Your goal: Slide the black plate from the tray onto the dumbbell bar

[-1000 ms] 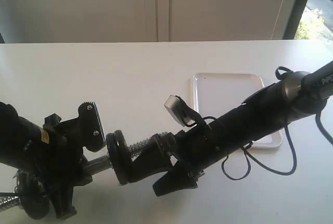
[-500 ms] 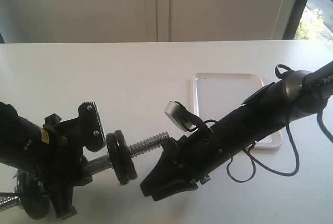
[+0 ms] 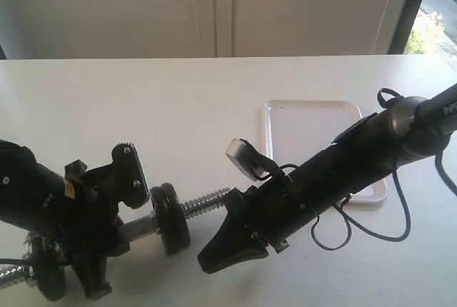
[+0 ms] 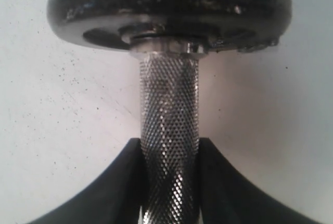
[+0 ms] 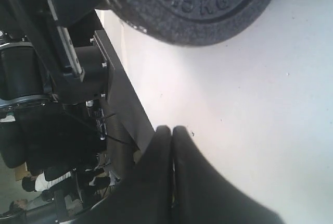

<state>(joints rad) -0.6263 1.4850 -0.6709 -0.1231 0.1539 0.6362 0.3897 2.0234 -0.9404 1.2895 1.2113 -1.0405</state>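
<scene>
My left gripper (image 4: 169,182) is shut on the knurled middle of the dumbbell bar (image 4: 169,130), which it holds above the table. Black plates (image 3: 170,218) sit on the bar just beyond its fingers, and the coarse threaded end (image 3: 208,200) sticks out bare past them. In the left wrist view the black plate (image 4: 166,10) fills the top. My right gripper (image 3: 208,260) hangs below and to the right of that end, shut and empty, apart from the bar. Its view shows the black plate (image 5: 192,5), marked 0.5KG, beyond the closed fingertips (image 5: 179,133). The white tray (image 3: 280,136) shows no plate.
Another black disc (image 3: 44,280) sits on the bar's far end at the lower left, under the left arm. The right arm (image 3: 343,164) and its looping cable (image 3: 371,228) lie across the tray's near side.
My right gripper closed beside the threaded end, leaving the plate on the bar. The left arm lowered the bar slightly.
</scene>
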